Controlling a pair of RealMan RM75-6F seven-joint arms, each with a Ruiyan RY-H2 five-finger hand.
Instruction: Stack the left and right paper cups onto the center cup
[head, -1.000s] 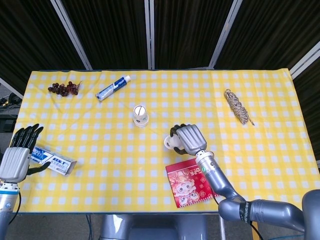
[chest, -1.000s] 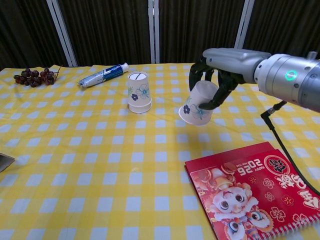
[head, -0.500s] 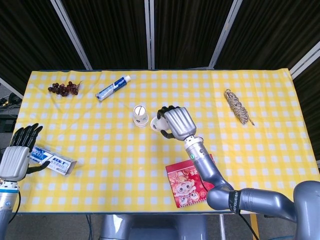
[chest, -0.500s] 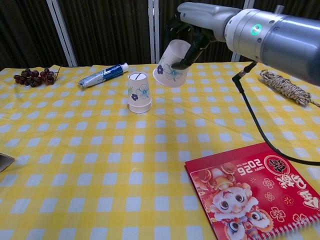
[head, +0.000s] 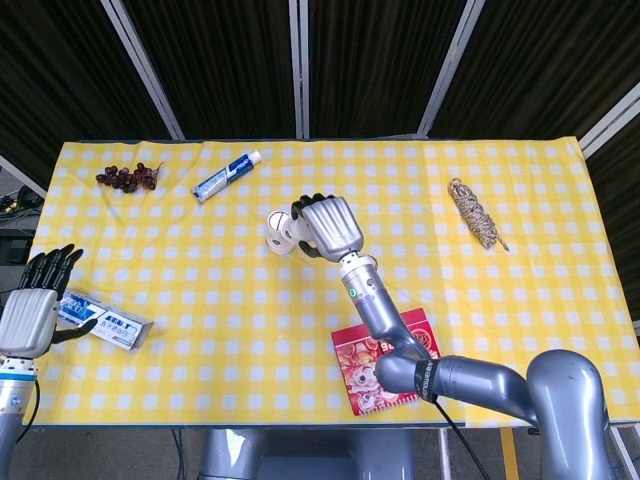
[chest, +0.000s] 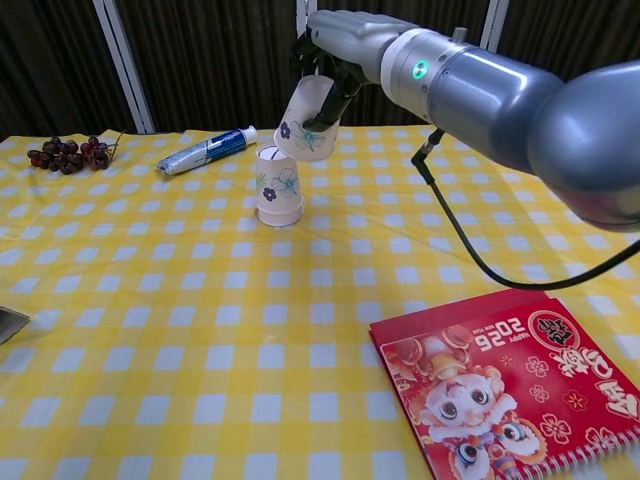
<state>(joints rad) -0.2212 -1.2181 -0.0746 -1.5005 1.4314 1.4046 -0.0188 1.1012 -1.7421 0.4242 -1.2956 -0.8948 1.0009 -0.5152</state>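
Note:
My right hand (chest: 335, 50) (head: 325, 226) holds a white flower-printed paper cup (chest: 306, 120) (head: 290, 230), mouth down and tilted, in the air just above and to the right of the center cup. The center cup (chest: 278, 185) (head: 278, 232) stands upside down on the yellow checked tablecloth (chest: 200, 300) and looks like a stack of two. My left hand (head: 32, 310) shows only in the head view at the table's left edge, its fingers apart beside a blue and white box (head: 103, 320), holding nothing.
A toothpaste tube (chest: 208, 149) and grapes (chest: 66, 152) lie at the back left. A rope coil (head: 476, 212) lies at the back right. A red calendar book (chest: 505, 375) lies at the front right, under the right arm.
My right hand has carried the cup up and to the left, from above the table's middle right to just over the center cup. The left hand has barely moved.

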